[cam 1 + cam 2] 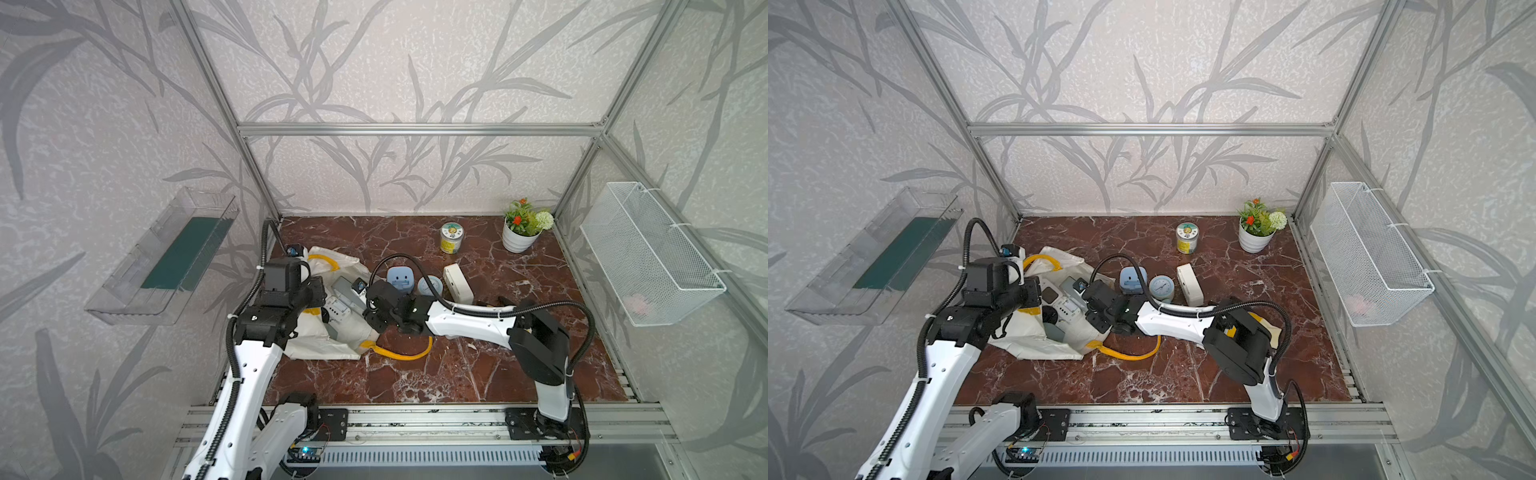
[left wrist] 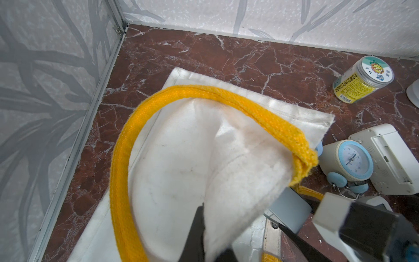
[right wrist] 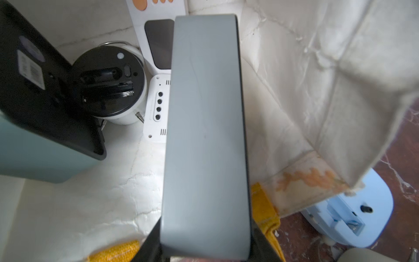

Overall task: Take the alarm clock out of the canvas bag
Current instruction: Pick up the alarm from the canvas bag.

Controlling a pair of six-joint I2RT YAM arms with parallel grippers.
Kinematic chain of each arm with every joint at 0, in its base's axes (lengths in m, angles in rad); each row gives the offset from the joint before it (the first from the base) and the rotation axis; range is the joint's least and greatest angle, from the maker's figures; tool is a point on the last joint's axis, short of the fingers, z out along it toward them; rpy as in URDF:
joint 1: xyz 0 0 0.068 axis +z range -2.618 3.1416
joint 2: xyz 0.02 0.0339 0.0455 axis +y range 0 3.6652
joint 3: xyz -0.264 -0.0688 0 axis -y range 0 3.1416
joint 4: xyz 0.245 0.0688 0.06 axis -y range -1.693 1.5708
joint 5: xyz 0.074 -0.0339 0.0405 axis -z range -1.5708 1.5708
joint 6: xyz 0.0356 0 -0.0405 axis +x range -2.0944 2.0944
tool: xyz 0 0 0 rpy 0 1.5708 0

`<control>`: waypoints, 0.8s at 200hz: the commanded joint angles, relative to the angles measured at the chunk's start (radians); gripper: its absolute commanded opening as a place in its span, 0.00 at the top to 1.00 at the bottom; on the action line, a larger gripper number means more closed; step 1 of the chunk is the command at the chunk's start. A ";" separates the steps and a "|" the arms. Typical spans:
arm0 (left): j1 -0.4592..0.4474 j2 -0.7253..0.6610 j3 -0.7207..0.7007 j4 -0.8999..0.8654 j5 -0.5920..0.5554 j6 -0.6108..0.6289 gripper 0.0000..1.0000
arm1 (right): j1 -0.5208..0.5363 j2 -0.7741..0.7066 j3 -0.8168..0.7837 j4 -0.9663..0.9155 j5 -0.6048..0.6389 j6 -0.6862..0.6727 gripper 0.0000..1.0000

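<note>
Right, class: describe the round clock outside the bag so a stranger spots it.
Find the canvas bag on the marble table. Beside it, the round clock sits between a blue clock and a white box clock. Only it has a circular, blue-rimmed dial.

In both top views the left arm's jaws are hidden under its black wrist housing, and the right arm's jaws behind its own wrist. The left wrist view shows the left arm's jaws only as dark slivers cut off at the frame edge, with a fold of the off-white canvas bag with yellow strap handles (image 2: 181,170) pinched between them. In the right wrist view the grey rectangular plastic alarm clock (image 3: 205,136) lies just within the frame, blurred dark jaws on either side, its dial out of sight. The pink thing (image 1: 638,305) in the white wire basket (image 1: 648,249) is too blurred to name. A tan flat thing (image 1: 1274,328) near the worktop's right edge lies mostly behind the right arm's elbow.
</note>
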 commanded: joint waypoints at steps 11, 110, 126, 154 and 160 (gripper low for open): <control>0.014 0.012 0.020 -0.057 -0.055 0.045 1.00 | -0.011 -0.125 -0.034 0.068 -0.042 0.012 0.84; 0.045 0.009 0.019 -0.067 -0.088 0.090 1.00 | -0.056 -0.345 -0.161 0.033 -0.081 -0.002 0.85; 0.051 0.011 0.021 -0.070 -0.096 0.100 1.00 | -0.110 -0.396 -0.206 0.028 -0.071 0.016 0.85; 0.056 0.006 0.018 -0.083 -0.121 0.129 1.00 | -0.171 -0.465 -0.270 0.025 -0.055 0.025 0.85; 0.057 0.002 0.016 -0.084 -0.131 0.135 1.00 | -0.180 -0.472 -0.279 0.022 -0.054 0.024 0.85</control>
